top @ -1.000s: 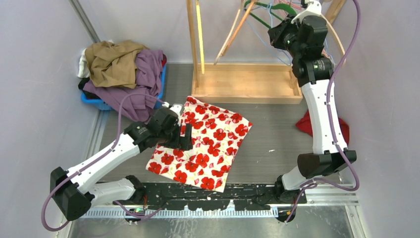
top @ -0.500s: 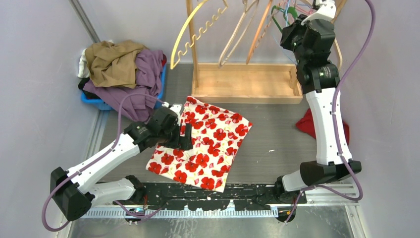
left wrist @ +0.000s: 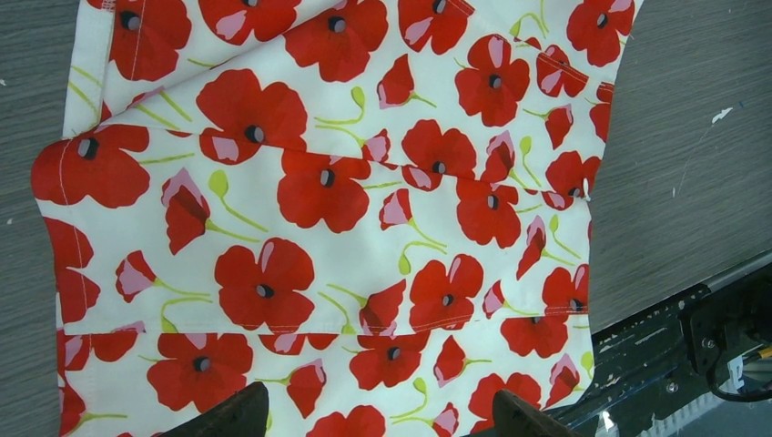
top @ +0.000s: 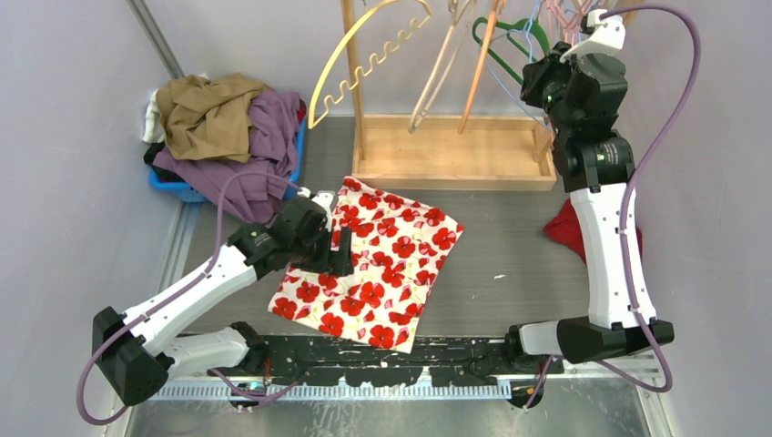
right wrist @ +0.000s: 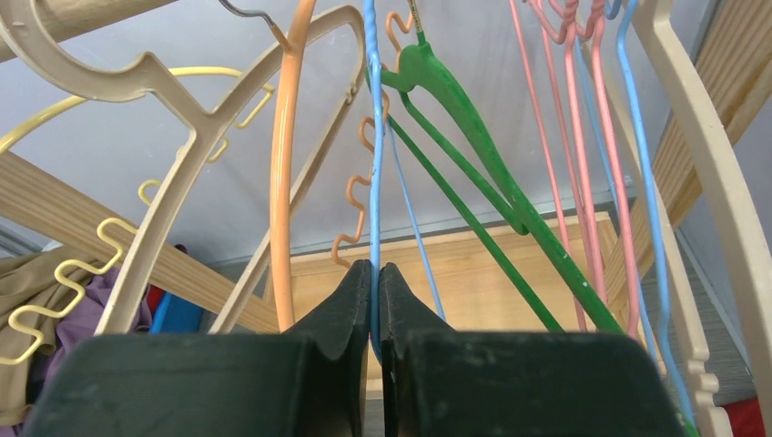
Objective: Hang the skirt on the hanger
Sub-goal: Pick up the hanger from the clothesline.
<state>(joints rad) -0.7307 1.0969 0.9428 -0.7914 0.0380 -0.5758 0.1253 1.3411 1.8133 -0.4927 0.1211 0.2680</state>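
The skirt (top: pixel 378 259), white with red poppies, lies flat on the table in front of the rack. It fills the left wrist view (left wrist: pixel 346 209). My left gripper (top: pixel 339 255) hovers just over the skirt's left part, open and empty (left wrist: pixel 382 423); only its fingertips (left wrist: pixel 237 414) show. My right gripper (top: pixel 535 89) is raised at the rack's right end among the hanging hangers. It is shut (right wrist: pixel 375 273) on the wire of a thin blue hanger (right wrist: pixel 375 164). A green hanger (right wrist: pixel 482 155) hangs just behind it.
A wooden rack (top: pixel 452 150) stands at the back with yellow (top: pixel 364 45), beige, orange (right wrist: pixel 284 164) and pink (right wrist: pixel 583 155) hangers. A blue basket heaped with clothes (top: pixel 223 123) sits at the back left. A red cloth (top: pixel 564 228) lies at the right.
My right arm has moved right and up with the blue hanger in its grip, and the yellow hanger has swung left. The left arm and the skirt have not moved.
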